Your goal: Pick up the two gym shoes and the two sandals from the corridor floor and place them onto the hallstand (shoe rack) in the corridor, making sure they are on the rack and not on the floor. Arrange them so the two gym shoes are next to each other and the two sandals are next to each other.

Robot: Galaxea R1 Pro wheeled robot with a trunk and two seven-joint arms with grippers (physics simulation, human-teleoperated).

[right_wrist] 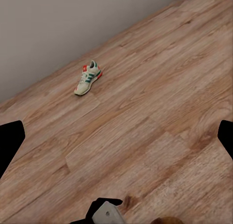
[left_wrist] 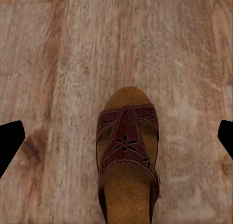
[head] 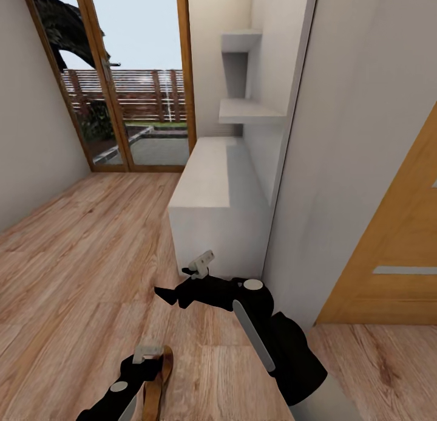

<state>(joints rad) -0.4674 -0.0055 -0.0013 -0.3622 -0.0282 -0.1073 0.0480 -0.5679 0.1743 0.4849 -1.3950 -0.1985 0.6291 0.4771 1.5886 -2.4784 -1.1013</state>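
One dark brown sandal [left_wrist: 127, 161] lies on the corridor floor [head: 79, 257], toe pointing away, directly under my left gripper [left_wrist: 116, 136]. That gripper is open, its fingers [left_wrist: 9, 141] wide on either side and above the sandal. In the head view a strip of the sandal [head: 160, 381] shows beside the left gripper [head: 145, 363]. A white gym shoe [right_wrist: 88, 78] with green stripes rests on the floor near a wall, far from my right gripper [right_wrist: 116, 139], which is open and empty. The right gripper [head: 165, 294] hovers before the end of the pale hallstand [head: 206, 184].
Staggered wall shelves [head: 249, 111] rise above the hallstand's bench top. A glass patio door [head: 133, 75] closes the corridor's far end. A wooden door [head: 394, 239] and a white wall [head: 352, 135] stand at the right. Open floor stretches to the left.
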